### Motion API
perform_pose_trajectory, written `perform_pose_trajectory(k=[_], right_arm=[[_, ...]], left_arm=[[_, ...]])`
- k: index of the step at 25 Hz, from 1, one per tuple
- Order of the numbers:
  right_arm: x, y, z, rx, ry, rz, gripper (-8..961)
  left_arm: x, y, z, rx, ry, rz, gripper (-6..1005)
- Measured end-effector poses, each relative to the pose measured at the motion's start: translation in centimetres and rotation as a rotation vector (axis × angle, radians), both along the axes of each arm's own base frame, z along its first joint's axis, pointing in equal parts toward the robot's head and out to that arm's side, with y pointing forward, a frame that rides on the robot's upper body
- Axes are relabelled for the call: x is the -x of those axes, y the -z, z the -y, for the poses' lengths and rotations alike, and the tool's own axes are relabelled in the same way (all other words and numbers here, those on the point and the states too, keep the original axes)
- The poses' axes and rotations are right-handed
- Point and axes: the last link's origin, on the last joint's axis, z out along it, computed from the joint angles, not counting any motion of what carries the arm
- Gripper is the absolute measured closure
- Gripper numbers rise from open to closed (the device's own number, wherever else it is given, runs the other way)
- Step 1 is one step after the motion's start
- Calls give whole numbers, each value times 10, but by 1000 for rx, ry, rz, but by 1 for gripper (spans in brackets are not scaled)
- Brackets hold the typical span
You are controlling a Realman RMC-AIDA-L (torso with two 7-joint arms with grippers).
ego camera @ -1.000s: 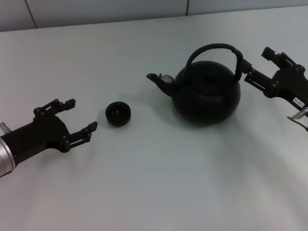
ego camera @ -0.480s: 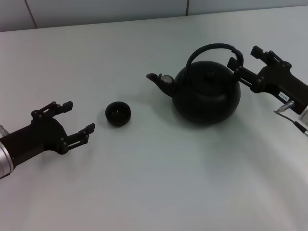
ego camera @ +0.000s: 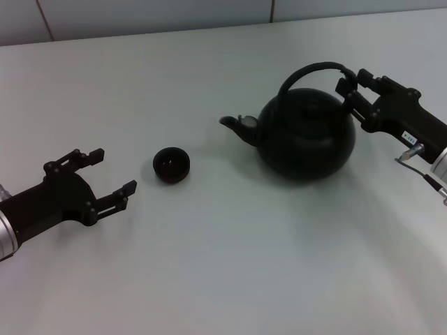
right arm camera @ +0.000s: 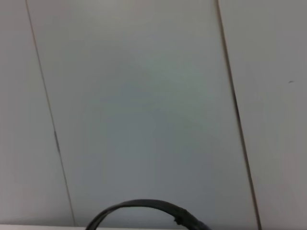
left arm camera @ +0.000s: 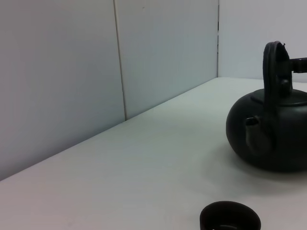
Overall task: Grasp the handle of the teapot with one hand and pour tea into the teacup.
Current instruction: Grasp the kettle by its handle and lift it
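Note:
The round black teapot (ego camera: pixel 305 143) stands on the white table, right of centre, with its spout pointing left. My right gripper (ego camera: pixel 353 81) comes in from the right and is closing on the right end of the arched handle (ego camera: pixel 314 69). The small black teacup (ego camera: pixel 171 165) stands left of the teapot. My left gripper (ego camera: pixel 114 169) is open and empty, a short way left of the teacup and apart from it. The left wrist view shows the teacup (left arm camera: pixel 230 219), the teapot (left arm camera: pixel 273 143) and the handle (left arm camera: pixel 273 72). The right wrist view shows only the top of the handle (right arm camera: pixel 144 207).
The white table (ego camera: pixel 223 265) stretches in front of both objects. A grey panelled wall (ego camera: pixel 140 14) runs along the table's far edge, behind the teapot.
My right gripper has moved left to the handle and is closing on its right end. The teapot has shifted slightly to the right. My left gripper has barely moved.

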Motion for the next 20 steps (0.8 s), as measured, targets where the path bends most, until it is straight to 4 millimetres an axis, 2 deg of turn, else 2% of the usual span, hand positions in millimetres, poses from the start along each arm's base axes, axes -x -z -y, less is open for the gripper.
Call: perform_pose_trajectory(k=[2,14,20], right_arm=[[0,0,0,-2,1,-1,475],[0,-2,-1,-12,0,-5,805],[1,-10,-1,-63,-2,-33,806]], left_arm=[[0,0,0,1,2,2,193],[-1,-1,0,2,8,4,194],[0,-3,0,2,10,-2,194]])
